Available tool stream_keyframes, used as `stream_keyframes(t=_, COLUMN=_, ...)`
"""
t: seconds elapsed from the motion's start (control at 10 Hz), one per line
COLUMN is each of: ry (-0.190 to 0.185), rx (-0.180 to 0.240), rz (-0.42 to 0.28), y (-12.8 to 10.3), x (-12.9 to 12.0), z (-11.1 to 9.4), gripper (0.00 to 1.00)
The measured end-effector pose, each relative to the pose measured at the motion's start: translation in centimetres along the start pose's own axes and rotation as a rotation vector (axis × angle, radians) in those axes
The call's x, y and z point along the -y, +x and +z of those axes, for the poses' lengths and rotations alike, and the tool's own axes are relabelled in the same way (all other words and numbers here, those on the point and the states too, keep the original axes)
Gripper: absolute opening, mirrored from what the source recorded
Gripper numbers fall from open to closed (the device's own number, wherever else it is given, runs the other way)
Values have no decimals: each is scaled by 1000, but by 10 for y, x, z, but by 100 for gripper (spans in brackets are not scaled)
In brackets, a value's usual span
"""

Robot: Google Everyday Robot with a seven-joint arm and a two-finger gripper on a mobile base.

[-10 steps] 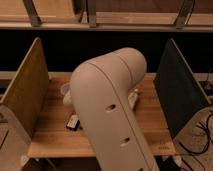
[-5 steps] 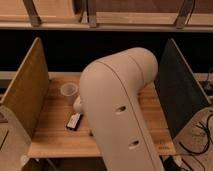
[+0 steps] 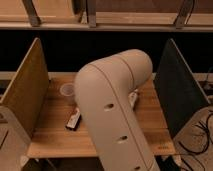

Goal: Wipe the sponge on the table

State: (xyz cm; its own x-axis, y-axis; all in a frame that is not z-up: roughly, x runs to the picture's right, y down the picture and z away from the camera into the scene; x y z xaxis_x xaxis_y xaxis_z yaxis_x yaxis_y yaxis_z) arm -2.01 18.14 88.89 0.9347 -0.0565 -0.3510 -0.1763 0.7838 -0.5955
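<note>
The table (image 3: 52, 134) is a light wooden top of pale planks with upright boards on both sides. My bulky cream arm (image 3: 114, 107) rises from the bottom of the view and covers the middle of the tabletop. The gripper (image 3: 134, 97) is down behind the arm's far end, near the centre of the table, and none of it shows. The sponge is hidden from view.
A clear plastic cup (image 3: 67, 90) stands at the back left of the table. A black-and-white bar (image 3: 74, 120) lies left of the arm. A tan side board (image 3: 25, 95) stands at the left and a dark one (image 3: 179, 90) at the right. Cables (image 3: 200, 135) lie on the floor to the right.
The arm has swung to the left, covering more of the left of the table.
</note>
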Motion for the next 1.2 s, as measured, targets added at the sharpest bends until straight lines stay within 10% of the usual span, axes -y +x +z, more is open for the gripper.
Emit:
stream_keyframes(t=0.5, ry=24, rx=93, rz=-130, y=-68, x=1, z=-23, gripper=0)
stream_keyframes(t=1.2, ry=-78, rx=-39, rz=-176, y=-29, x=-61, z=-17, gripper=0)
